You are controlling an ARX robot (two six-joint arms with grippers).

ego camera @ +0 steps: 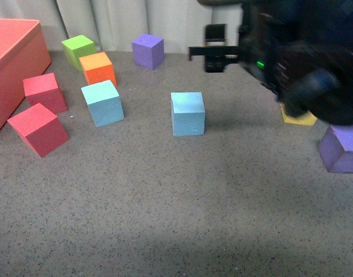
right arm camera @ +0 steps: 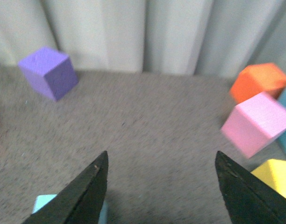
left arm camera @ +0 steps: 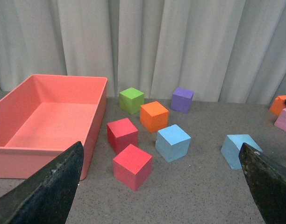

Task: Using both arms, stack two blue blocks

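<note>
The right hand [right arm camera: 160, 156], fingers apart, hung above and just right of the central blue block [ego camera: 187, 113]; the left hand [left arm camera: 160, 147], open, stood nearer the front.

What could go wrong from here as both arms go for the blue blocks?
The left blue block sits close to the orange block and a red block; the open left gripper could nudge them while closing in.
The right gripper is closing, but the middle blue block shows only at the edge of its wrist view; a misaligned grasp might shove it.
The right arm hangs over a yellow block and a purple block and may clip them.
</note>
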